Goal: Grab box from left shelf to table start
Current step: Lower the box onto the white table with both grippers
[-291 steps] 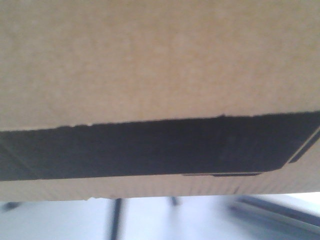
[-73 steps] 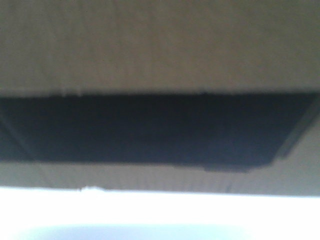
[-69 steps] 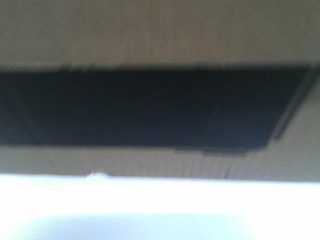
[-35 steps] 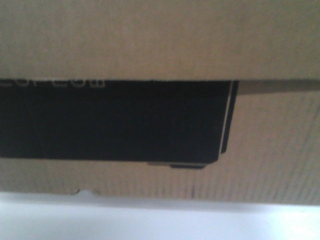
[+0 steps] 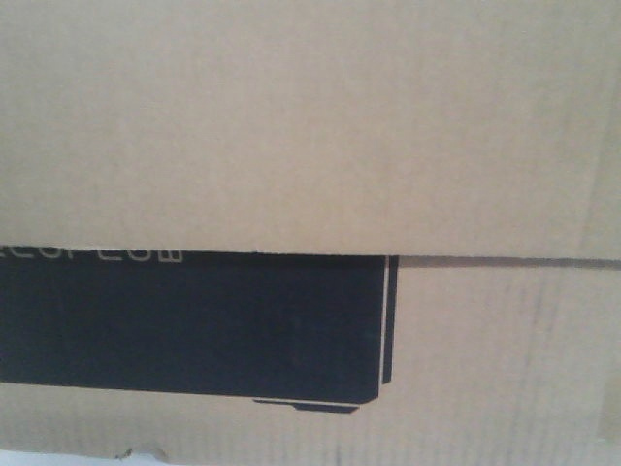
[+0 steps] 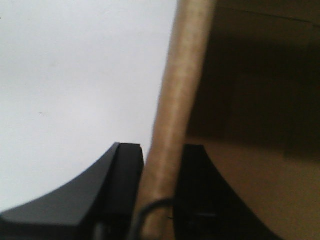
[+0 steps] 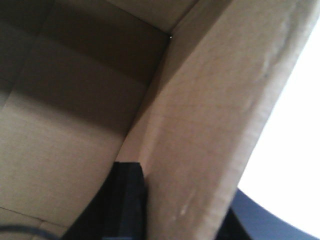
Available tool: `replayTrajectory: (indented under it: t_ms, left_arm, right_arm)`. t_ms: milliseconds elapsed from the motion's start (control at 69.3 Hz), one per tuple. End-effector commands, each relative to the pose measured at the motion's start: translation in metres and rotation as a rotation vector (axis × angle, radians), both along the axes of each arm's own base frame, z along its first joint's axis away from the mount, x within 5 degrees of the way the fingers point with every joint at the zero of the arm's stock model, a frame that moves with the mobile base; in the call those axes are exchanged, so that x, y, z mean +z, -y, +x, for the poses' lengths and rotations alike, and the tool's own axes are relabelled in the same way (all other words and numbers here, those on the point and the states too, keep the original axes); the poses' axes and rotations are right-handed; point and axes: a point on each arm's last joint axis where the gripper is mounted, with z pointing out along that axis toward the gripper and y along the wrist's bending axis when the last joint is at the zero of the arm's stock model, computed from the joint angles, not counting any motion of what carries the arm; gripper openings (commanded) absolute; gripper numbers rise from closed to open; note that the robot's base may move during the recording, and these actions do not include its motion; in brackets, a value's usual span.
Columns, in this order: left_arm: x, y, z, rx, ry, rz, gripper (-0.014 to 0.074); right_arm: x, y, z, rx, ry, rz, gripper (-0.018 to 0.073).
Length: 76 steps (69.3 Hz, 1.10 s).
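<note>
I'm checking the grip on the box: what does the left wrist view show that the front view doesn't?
Only the left wrist view shows the left pincer, its two black fingers on either side of a cardboard wall, plus the shaded inside of the box and a pale blank background. Only the front view shows the outer face with its black panel, thin white outline and partly cut-off white lettering. Both show the same brown box; neither shows the shelf or a table.
</note>
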Motion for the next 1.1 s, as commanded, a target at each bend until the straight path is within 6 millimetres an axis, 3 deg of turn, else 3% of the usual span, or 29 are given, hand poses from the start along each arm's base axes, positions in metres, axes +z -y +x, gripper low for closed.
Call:
replayTrajectory:
  t_ms: [0,101,245,317,404,534,909,1082]
  left_arm:
    - [0.018,0.021,-0.001,-0.083,0.082,-0.161,-0.0085]
    - [0.010,0.022,0.006,-0.100,0.052,-0.149,0.0003]
    - [0.003,0.023,0.012,-0.098,0.018,-0.149,0.0303]
    - [0.002,0.023,0.013,-0.098,0.020,-0.149,0.0430]
    - [0.002,0.023,0.013,-0.098,0.025,-0.150,0.0507]
    - [0.003,0.023,0.013,-0.098,0.026,-0.150,0.0528]
    - [0.022,0.020,0.001,-0.123,0.139,-0.128,0.0528]
    - [0.036,0.014,-0.012,-0.120,0.197,-0.073,0.0527]
  right_arm:
    - [0.021,-0.007,0.000,0.022,0.107,0.114,0.0059]
    - [0.021,-0.007,0.000,0.022,0.108,0.113,0.0060]
    - [0.020,-0.007,-0.001,0.020,0.099,0.108,0.0096]
    - [0.020,-0.006,-0.001,0.018,0.097,0.100,0.0201]
    - [0.020,-0.006,-0.001,0.013,0.094,0.098,0.0395]
    - [0.020,-0.005,-0.001,-0.043,0.096,0.114,0.0649]
    - [0.029,0.004,-0.011,-0.161,0.104,0.161,0.0635]
    - [0.046,0.012,-0.021,-0.152,0.191,0.198,0.0635]
